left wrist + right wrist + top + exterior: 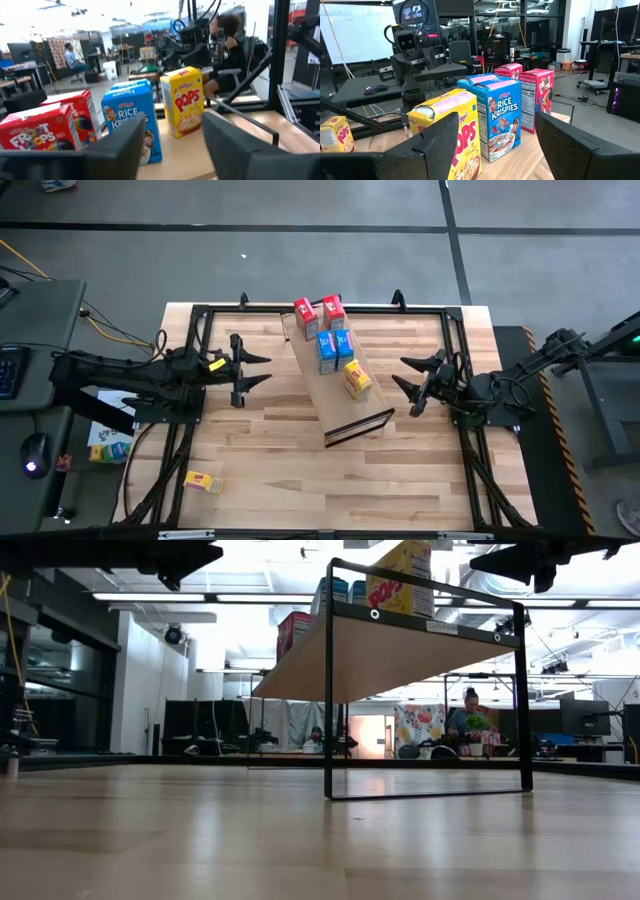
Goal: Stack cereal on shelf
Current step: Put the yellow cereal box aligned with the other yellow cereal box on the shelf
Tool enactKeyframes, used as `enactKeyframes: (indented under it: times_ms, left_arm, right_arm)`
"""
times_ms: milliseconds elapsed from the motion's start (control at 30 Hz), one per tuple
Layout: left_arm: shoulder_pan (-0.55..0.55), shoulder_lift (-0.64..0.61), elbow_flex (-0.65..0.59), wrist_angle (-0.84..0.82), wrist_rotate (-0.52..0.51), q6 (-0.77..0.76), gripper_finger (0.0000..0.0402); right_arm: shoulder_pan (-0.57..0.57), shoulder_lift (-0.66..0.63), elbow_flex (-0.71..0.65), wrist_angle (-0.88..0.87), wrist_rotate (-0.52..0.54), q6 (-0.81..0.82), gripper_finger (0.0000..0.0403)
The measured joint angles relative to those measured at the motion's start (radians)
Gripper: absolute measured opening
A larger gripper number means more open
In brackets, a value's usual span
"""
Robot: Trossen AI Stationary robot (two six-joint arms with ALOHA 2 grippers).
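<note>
1. Cereal: five small boxes stand on the shelf (335, 415), the tilted light-wood panel at the centre of the high view. Nearest its dark end lip is a yellow Pops box (357, 380), then two blue Rice Krispies boxes (335, 348), then two red Froot Loops boxes (319, 312) toward the upper centre.
2. A sixth box, the second yellow Pops box (203, 480), stands upright on the butcher-block tabletop (260, 470) at the lower left of the high view, well apart from the shelf.
3. The left gripper (258, 370) hovers left of the shelf with its fingers spread and nothing between them; its wrist view faces the row of boxes.
4. The right gripper (412, 385) waits right of the shelf, near the shelved Pops box, fingers wide apart and empty.
5. The step in hand looks like fetching the last box. The left arm is the closer one, so it should swing toward the lower left, come down over the standing box, and close across its narrow sides.
6. Placement calls for care: set it beside the shelved Pops box without nudging the row, and release only once it stands square.
</note>
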Motion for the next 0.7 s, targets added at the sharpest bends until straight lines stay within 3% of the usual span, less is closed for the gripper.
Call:
enactKeyframes:
  times_ms: [233,333,433,567,700]
  left_arm:
    - [0.0,0.017,0.073,-0.096,-0.003,-0.039,0.0294]
    - [-0.004,0.023,0.123,-0.187,0.065,-0.086,0.0316]
    - [-0.037,0.033,0.223,-0.389,0.112,-0.159,0.0321]
    - [-0.177,0.088,0.401,-0.705,0.105,-0.322,0.032]
    - [-0.418,0.197,0.557,-0.92,-0.046,-0.468,0.032]
  right_arm:
    - [0.0,0.0,0.0,-0.001,0.0,0.009,0.0254]
    - [0.0,0.0,0.0,-0.002,0.0,0.012,0.0254]
    - [0.0,0.0,0.0,-0.013,0.0,0.033,0.0254]
    - [0.0,0.0,0.0,-0.014,0.0,0.033,0.0254]
    - [0.0,0.0,0.001,-0.015,0.0,0.036,0.0254]
